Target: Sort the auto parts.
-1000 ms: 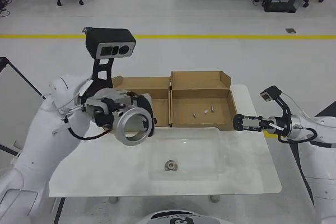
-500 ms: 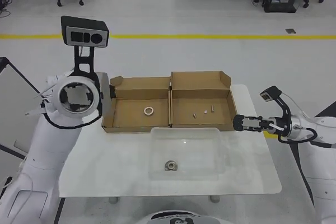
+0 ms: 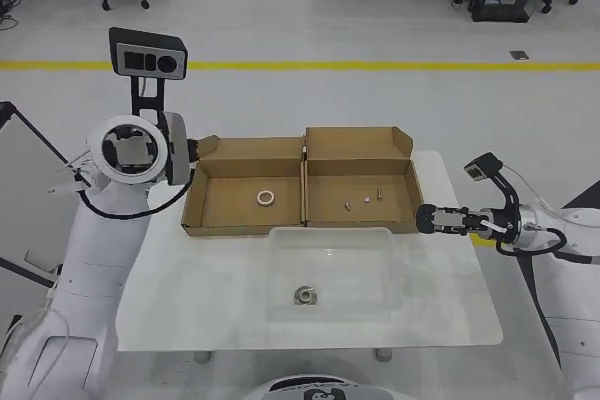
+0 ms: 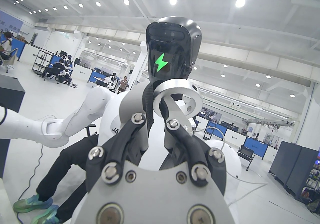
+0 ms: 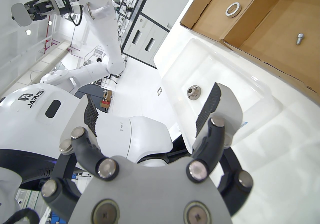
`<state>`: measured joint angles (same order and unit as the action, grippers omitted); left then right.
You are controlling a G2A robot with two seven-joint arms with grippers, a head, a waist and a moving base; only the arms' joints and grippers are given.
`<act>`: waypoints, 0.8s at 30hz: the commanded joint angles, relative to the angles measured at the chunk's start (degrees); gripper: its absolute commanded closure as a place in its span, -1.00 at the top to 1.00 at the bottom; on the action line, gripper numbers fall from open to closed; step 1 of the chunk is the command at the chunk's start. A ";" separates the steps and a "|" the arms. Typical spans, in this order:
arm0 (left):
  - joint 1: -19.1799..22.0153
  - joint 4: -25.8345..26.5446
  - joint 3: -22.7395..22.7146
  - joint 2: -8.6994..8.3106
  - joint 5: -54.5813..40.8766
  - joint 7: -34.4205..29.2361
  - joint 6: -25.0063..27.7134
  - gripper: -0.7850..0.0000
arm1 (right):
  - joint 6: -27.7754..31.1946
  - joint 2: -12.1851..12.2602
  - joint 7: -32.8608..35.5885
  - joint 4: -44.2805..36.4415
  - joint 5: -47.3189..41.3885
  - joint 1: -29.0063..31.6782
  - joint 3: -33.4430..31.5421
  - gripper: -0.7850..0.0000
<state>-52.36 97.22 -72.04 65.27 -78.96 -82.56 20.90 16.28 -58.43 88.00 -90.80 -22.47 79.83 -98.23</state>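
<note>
Currently your left gripper (image 4: 160, 107) is clamped on a silver collar (image 4: 176, 99). One finger passes through its bore and the other presses on its outer wall. You see the part held up in the air, off the table (image 3: 200, 300). In the top view that arm is raised at the upper left of the frame, just beyond the upper left corner of the left box (image 3: 225, 208).

Your right gripper (image 3: 422, 218) hovers at the right of the frame, level with the table's right edge and just beside the lower right corner of the right box (image 3: 365, 178). Its fingers are spread wide and hold nothing.

You have two open cardboard boxes side by side in the upper middle of the frame, touching along their shared wall. The left one holds a flat ring (image 3: 266, 197) lying near its centre. The right one holds a few small bolts (image 3: 349, 207), scattered close together on its floor.

Just below the boxes sits a clear tray (image 3: 365, 280), its upper rim against their lower walls. One flanged bushing (image 3: 304, 295) rests in the tray's lower left part, upright on its flange.
</note>
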 commanded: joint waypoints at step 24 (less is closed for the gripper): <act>-2.75 3.24 -1.92 1.03 13.41 9.26 -2.46 -1.00 | 0.00 0.00 0.00 0.00 0.00 0.00 0.00 1.00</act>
<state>-54.73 99.99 -74.29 66.15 -63.18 -73.53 19.14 16.28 -58.43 88.00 -90.80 -22.47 79.83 -98.23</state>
